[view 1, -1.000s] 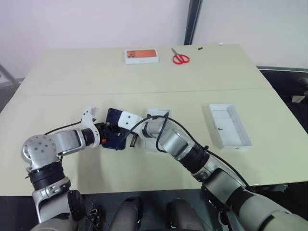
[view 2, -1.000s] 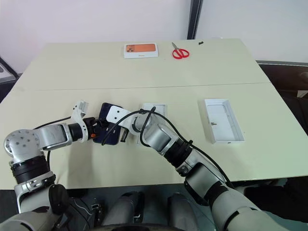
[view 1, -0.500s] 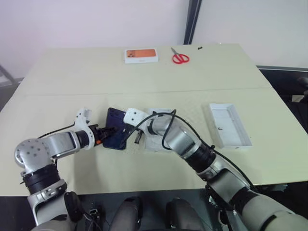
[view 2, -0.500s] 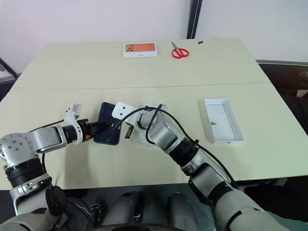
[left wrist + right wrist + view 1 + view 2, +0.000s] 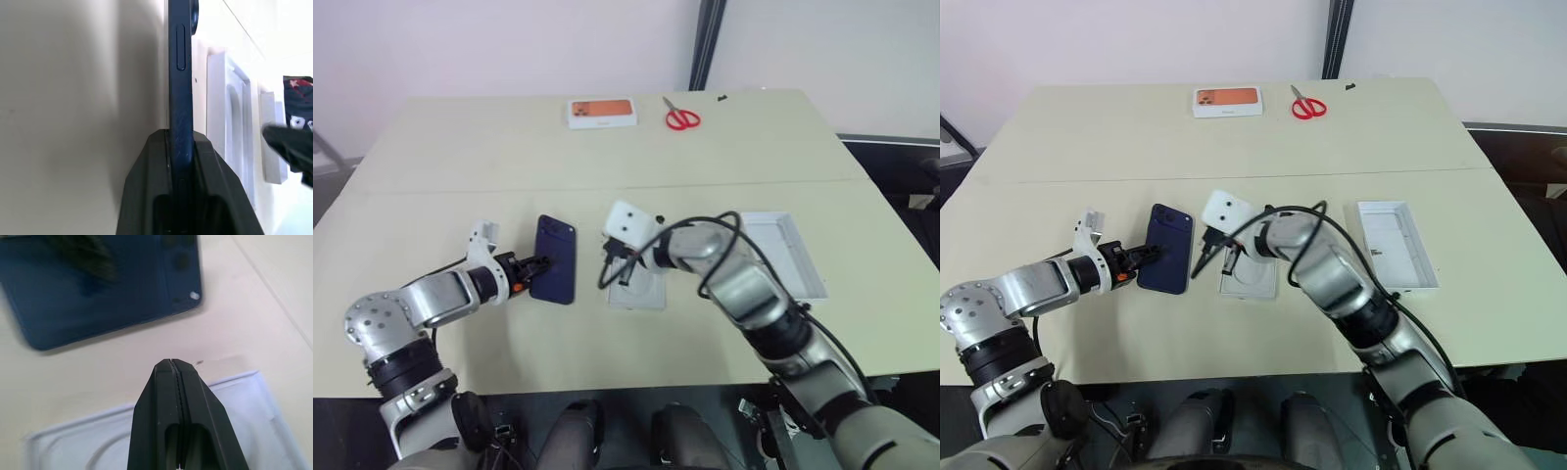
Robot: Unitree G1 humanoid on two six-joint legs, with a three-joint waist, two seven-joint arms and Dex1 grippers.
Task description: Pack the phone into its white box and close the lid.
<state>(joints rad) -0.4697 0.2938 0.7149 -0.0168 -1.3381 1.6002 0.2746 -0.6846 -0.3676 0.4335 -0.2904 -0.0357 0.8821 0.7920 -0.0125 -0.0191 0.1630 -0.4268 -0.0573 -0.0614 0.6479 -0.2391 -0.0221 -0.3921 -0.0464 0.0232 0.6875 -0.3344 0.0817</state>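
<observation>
Right arm [image 5: 705, 250] now off phone [image 5: 555, 271]

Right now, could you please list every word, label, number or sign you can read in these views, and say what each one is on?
No text can be read anywhere.
White box with an orange phone picture: a faint line of print under the picture, too small to read.
The phone, the white box, the lid and the red scissors: no lettering visible.
</observation>
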